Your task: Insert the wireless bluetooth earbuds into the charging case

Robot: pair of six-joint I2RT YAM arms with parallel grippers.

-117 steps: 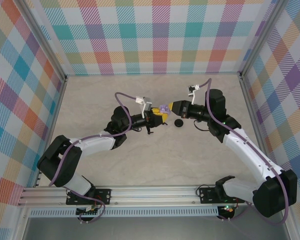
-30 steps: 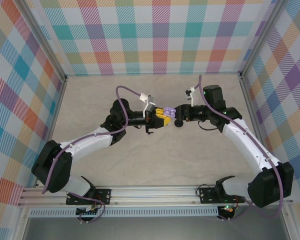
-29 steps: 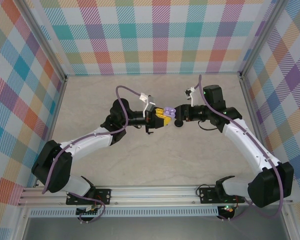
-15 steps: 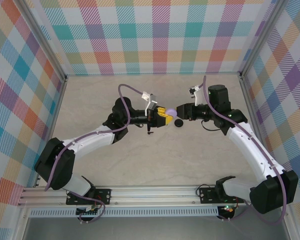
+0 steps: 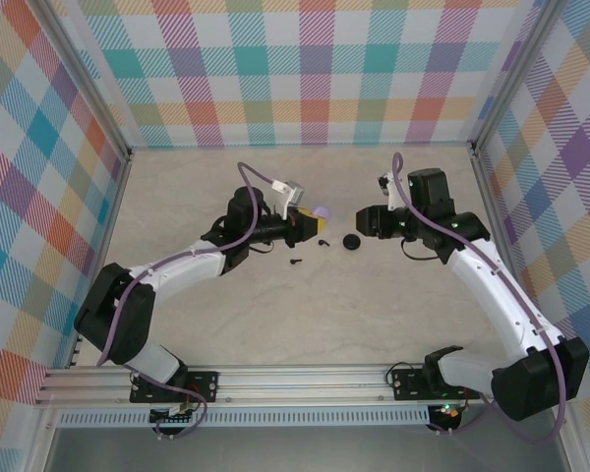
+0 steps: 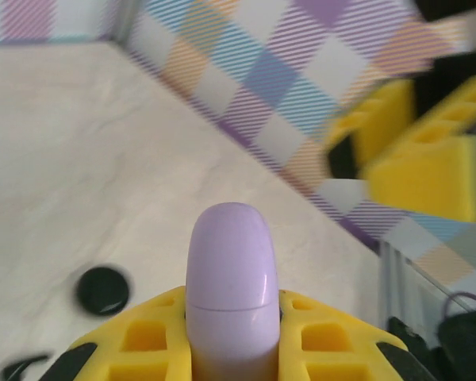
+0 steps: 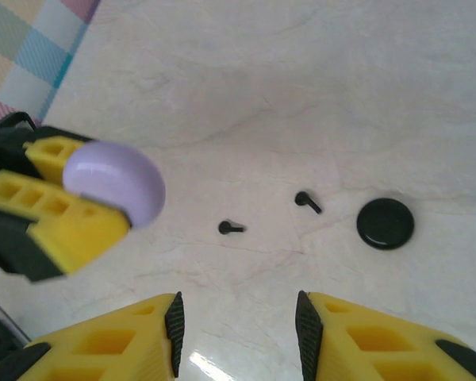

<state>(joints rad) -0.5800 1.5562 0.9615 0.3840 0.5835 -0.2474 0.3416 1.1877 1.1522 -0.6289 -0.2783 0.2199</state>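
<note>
Pulling apart over the middle of the table point(image 5: 275, 324), the two arms are ending the close meeting they held a second ago. The right gripper point(image 5: 359, 218) is backing off toward 3 o'clock, its jaws standing open and carrying nothing. The left gripper point(image 5: 308, 224) is keeping its jaws clamped on the lavender charging case point(image 6: 231, 278), which is now showing a shut seam where half a second earlier the right fingers were still working at it. That is suggesting, as a judgement only, that this case is finished with and its pair stowed.

The black charging case point(image 5: 351, 242) is lying lid-down-flat and closed on the table at about 4 o'clock from the lavender one, well clear of both grippers. The two black earbuds are lying loose, one point(image 7: 306, 202) just beside the black case, the other point(image 7: 231, 228) farther off toward 7 o'clock. Nothing is blocking them, though the closed black case is likely needing opening first.
</note>
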